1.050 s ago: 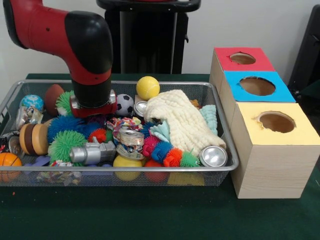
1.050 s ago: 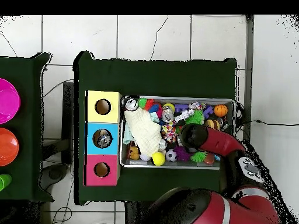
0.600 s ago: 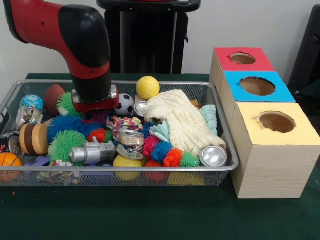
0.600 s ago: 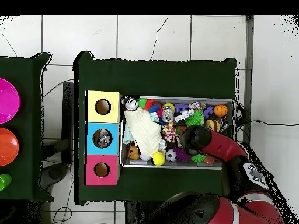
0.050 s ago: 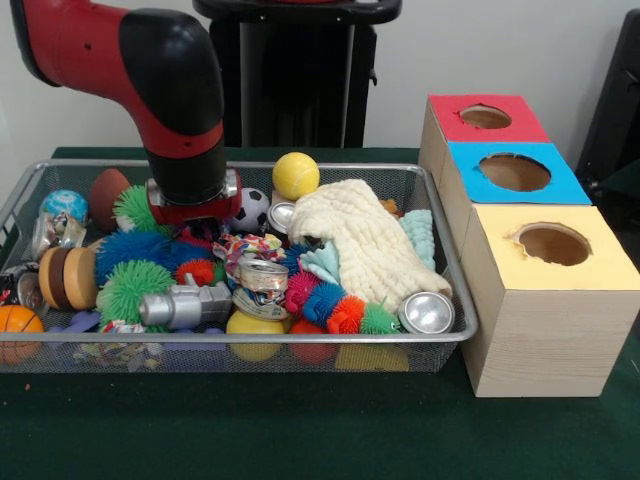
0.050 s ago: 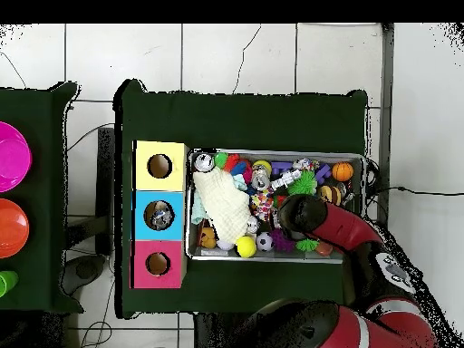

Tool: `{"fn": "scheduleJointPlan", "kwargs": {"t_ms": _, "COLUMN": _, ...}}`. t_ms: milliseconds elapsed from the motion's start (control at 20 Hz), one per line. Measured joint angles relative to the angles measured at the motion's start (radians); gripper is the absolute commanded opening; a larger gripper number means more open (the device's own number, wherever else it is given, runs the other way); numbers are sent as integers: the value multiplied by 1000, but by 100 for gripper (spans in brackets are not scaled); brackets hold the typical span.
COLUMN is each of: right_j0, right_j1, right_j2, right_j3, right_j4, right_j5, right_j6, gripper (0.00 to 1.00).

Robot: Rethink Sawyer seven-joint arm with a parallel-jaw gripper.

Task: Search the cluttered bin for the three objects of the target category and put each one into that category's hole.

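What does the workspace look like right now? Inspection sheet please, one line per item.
Surface: dark green table cloth, bare in front of the bin.
Job's things: wire mesh bin full of toys; three-hole box beside it with red, blue and yellow tops; something lies in the blue hole.
Clutter: cream knit cloth, yellow ball, soccer ball, silver can, spiky balls, basketball.
End effector: buried among the toys under the arm's wrist; state cannot be told.
Cables: thin cables on the tiled floor.
Surroundings: second green table with pink bowl and orange bowl.
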Motion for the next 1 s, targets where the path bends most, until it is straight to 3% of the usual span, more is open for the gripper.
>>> {"fn": "scheduleJointPlan", "kwargs": {"t_ms": 600, "right_j0": 29, "right_j1": -5, "right_j2": -18, "right_j3": 13, "right_j4": -1, "right_j5": -33, "right_j6": 0, "gripper": 0}}
{"fn": "scheduleJointPlan", "kwargs": {"t_ms": 800, "right_j0": 65, "right_j1": -73, "right_j2": -62, "right_j3": 51, "right_j4": -4, "right_j5": -33, "right_j6": 0, "gripper": 0}}
{"fn": "scheduleJointPlan", "kwargs": {"t_ms": 1000, "right_j0": 89, "right_j1": -196, "right_j2": -110, "right_j3": 89, "right_j4": -18, "right_j5": -33, "right_j6": 0, "gripper": 0}}
